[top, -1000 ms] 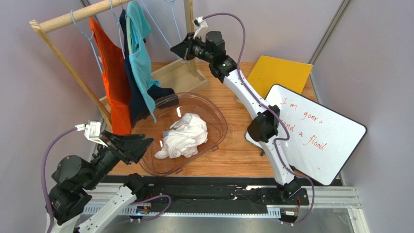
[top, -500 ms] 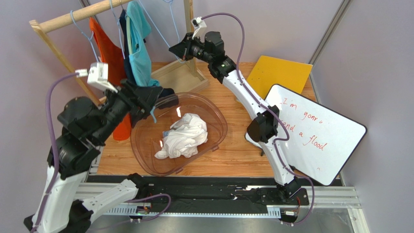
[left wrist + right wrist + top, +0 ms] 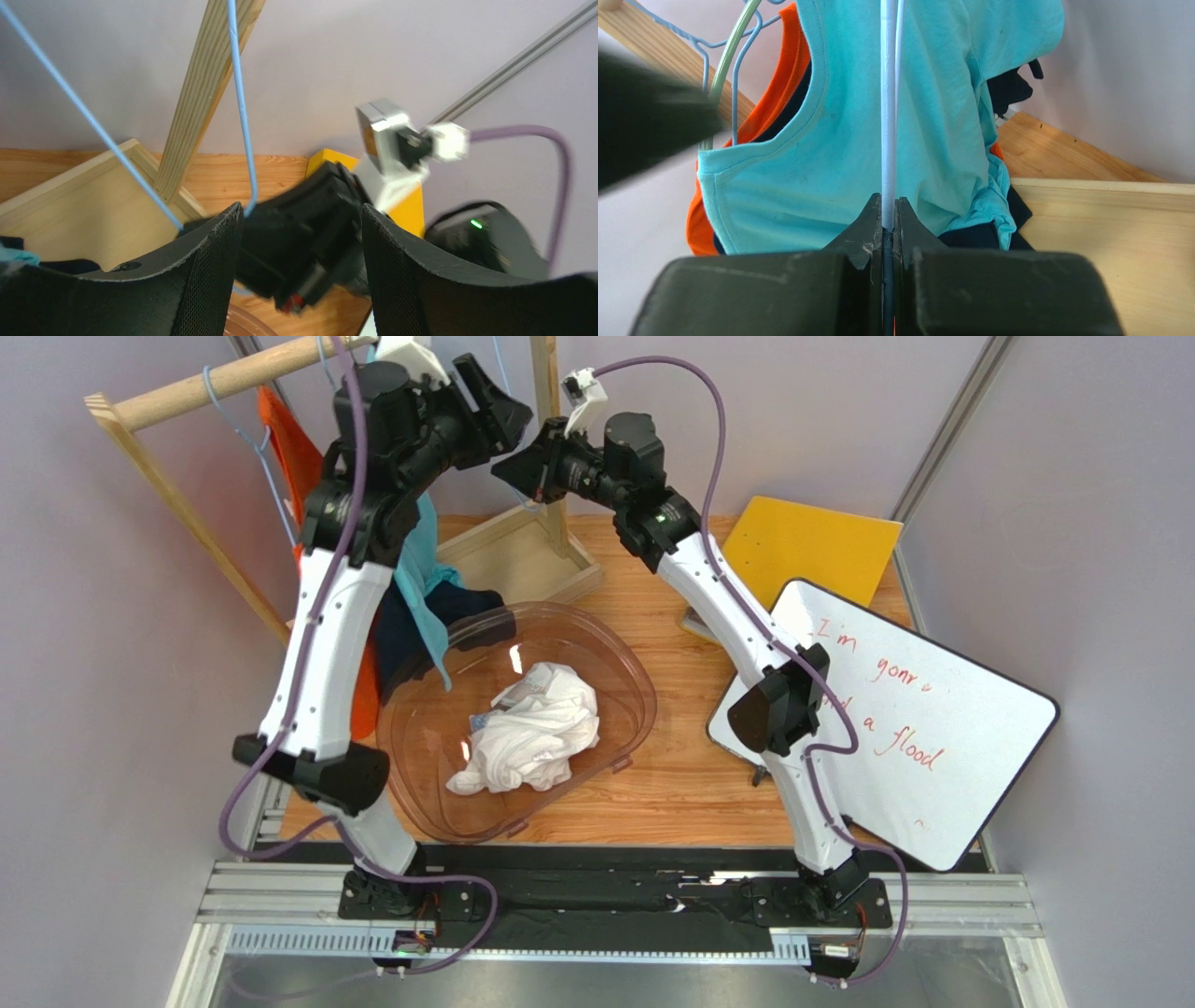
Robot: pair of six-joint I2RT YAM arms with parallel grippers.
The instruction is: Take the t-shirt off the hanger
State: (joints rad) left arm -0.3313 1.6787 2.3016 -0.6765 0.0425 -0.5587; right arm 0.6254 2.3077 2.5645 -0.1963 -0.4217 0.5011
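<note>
Pinching the hanger wire (image 3: 888, 105), the right hand (image 3: 889, 210) faces the turquoise t-shirt (image 3: 808, 140); left hand (image 3: 300, 213) spread.

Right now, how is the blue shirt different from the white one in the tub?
The teal shirt hangs spread out on the wooden rack; the white shirt lies crumpled in the clear tub. The right gripper pinches a hanger wire in front of the teal shirt; nothing holds the white shirt. Both are soft cloth.
</note>
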